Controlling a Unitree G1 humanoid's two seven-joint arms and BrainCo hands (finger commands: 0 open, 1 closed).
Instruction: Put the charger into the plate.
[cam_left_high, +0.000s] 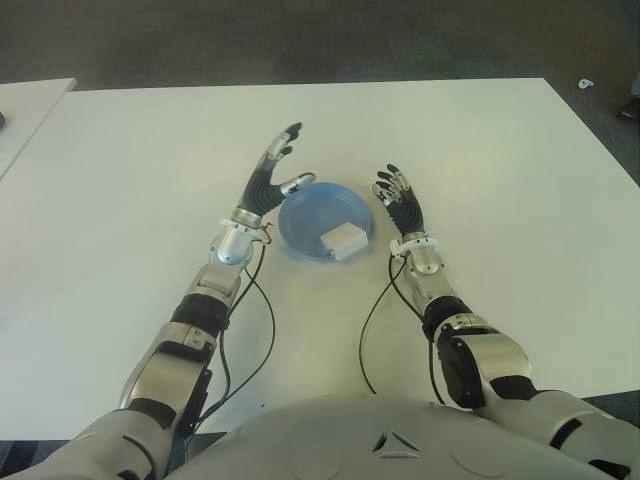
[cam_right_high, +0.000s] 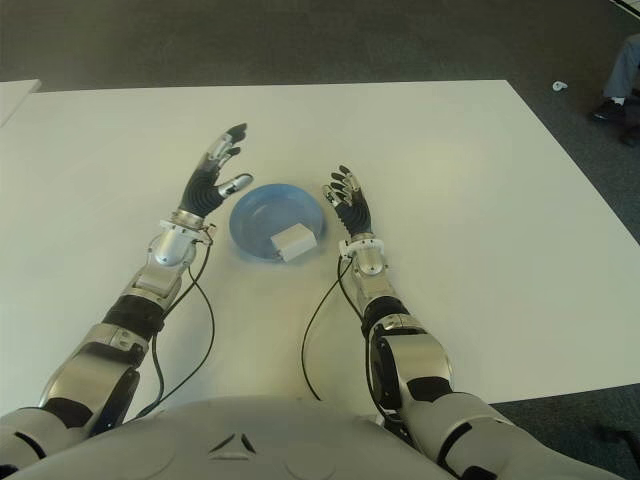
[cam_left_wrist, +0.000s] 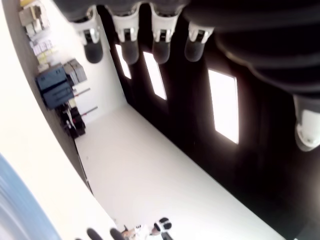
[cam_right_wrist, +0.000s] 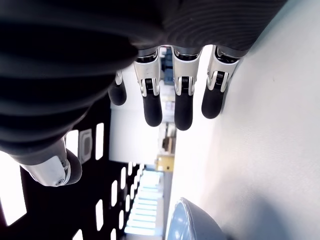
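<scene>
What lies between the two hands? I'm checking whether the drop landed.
In the left eye view, the blue plate with the white charger in it lies between the open left hand and open right hand.

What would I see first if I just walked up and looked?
The blue plate in the middle of the white table, with a small white charger lying inside it near its front edge. The left hand and the right hand show on either side of the plate, fingers spread and holding nothing.

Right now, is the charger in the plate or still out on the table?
In: the white charger lies inside the blue plate, with both hands open beside it.
</scene>
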